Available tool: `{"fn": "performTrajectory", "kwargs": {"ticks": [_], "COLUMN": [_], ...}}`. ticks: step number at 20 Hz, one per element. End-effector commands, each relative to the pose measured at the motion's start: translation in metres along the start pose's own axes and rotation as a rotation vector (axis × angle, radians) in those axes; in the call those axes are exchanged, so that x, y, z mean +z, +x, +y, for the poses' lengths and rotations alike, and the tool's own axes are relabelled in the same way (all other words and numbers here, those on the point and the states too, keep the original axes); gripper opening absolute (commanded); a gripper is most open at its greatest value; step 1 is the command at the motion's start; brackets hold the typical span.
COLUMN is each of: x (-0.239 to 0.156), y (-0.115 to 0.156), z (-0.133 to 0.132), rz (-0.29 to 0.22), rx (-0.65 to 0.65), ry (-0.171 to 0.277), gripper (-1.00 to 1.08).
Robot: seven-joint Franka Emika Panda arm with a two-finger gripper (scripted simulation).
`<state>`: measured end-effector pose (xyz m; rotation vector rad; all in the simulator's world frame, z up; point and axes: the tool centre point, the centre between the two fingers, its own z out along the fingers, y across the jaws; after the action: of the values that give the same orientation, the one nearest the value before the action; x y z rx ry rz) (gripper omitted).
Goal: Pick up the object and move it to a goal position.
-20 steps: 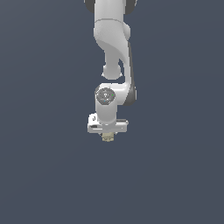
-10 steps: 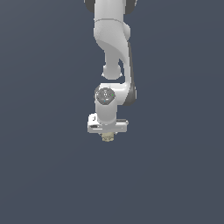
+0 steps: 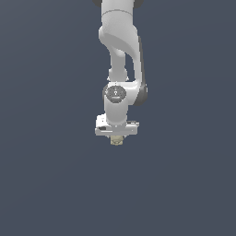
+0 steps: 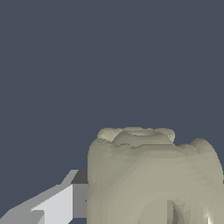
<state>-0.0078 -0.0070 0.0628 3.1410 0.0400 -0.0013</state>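
The object (image 3: 117, 139) is a tiny beige-tan blocky item. In the exterior view it pokes out just below the white hand of the arm, at the picture's middle. My gripper (image 3: 117, 138) is shut on it; the fingers are mostly hidden behind the hand. In the wrist view the object (image 4: 153, 175) fills much of the picture, lumpy with rounded corners, and one grey-white finger (image 4: 57, 203) presses against its side. The other finger is hidden by the object. No goal marker shows.
Plain dark grey-blue ground fills both views. The white arm (image 3: 120, 55) comes down from the top of the exterior view. Nothing else is in view.
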Motion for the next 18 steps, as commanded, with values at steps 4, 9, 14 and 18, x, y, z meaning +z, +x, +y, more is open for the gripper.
{"fn": "performTrajectory", "kwargs": {"ticks": [4, 9, 14, 18], "x": [-0.029, -0.068, -0.111, -0.149], "y": [-0.015, -0.034, -0.055, -0.073], "z": [-0.022, -0.051, -0.084, -0.112], "rz": [0.001, 0.001, 0.001, 0.001], "rx": [-0.001, -0.001, -0.001, -0.002], "ry": [0.000, 0.000, -0.002, -0.002], "gripper": [-1.00, -1.00, -1.00, -1.00]}}
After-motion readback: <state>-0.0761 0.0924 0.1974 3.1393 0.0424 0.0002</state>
